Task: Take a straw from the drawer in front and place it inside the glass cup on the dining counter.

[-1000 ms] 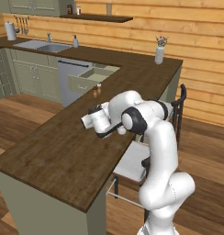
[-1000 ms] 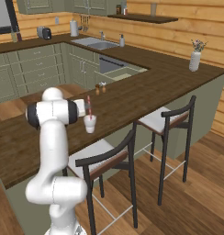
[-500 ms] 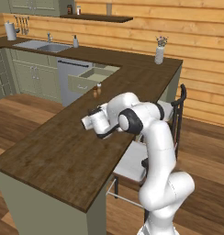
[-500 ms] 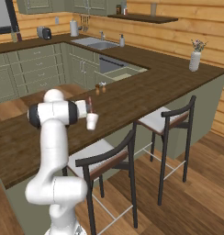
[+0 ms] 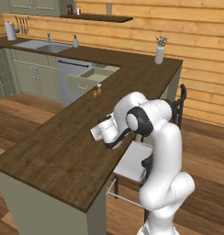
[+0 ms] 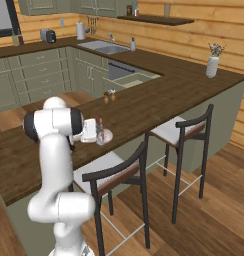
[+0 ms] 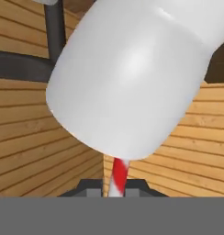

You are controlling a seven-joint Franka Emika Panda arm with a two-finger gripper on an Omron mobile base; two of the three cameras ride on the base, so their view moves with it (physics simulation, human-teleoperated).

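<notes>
The gripper (image 6: 100,134) hangs low over the near edge of the dining counter (image 6: 159,95), at about 9 o'clock in the right base view, with the white hand turned sideways toward the stools. In the hand view the two dark fingers (image 7: 93,187) are closed on the straw (image 7: 118,176), a thin red stick that rises between them toward 12 o'clock and runs up to the white glass cup. In the right base view the straw (image 6: 100,128) shows as a short reddish line standing just at the hand's tip, above a pale rounded shape that appears to be the glass cup (image 6: 106,135); whether the straw's end is already inside it cannot be told. In the left base view the hand (image 5: 104,131) sits over the counter (image 5: 63,147) edge near the picture's centre, and the cup is hidden behind it. The drawer (image 5: 90,79) stands pulled open at about 11 o'clock, beside the grey dishwasher panel (image 5: 69,73). Two small brown shakers (image 6: 109,95) stand on the counter beyond the hand.
</notes>
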